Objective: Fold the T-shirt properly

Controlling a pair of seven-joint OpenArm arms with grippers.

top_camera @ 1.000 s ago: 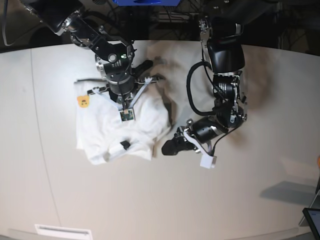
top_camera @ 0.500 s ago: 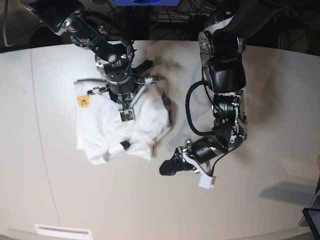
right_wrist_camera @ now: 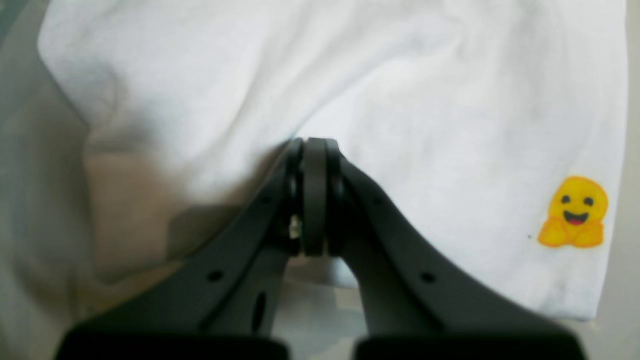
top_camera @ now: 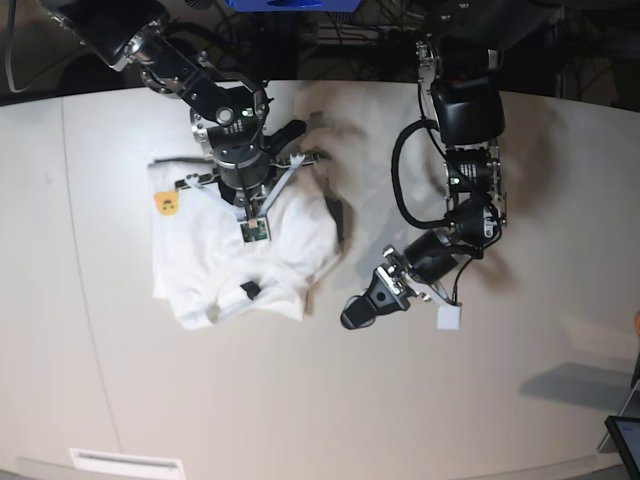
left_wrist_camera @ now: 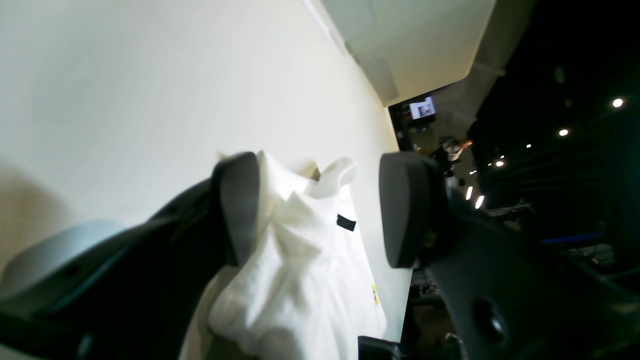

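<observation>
a: going left to right over the table (top_camera: 90, 380), where's the shirt?

b: the t-shirt (top_camera: 205, 262) lies bunched on the left half, plain side up, with a yellow smiley patch (top_camera: 166, 203) near its left edge and a small black tag (top_camera: 249, 289) near the bottom edge.

a: and the arm over it?

b: the right gripper (right_wrist_camera: 314, 150) hovers above the shirt's upper part, jaws pressed together; whether any cloth is pinched between them i cannot tell.

a: further right?

b: the left gripper (top_camera: 365, 308) hangs just beside the shirt's right edge, apart from it, jaws spread with nothing between them. in its wrist view the shirt shows between its fingers (left_wrist_camera: 240, 205).
</observation>
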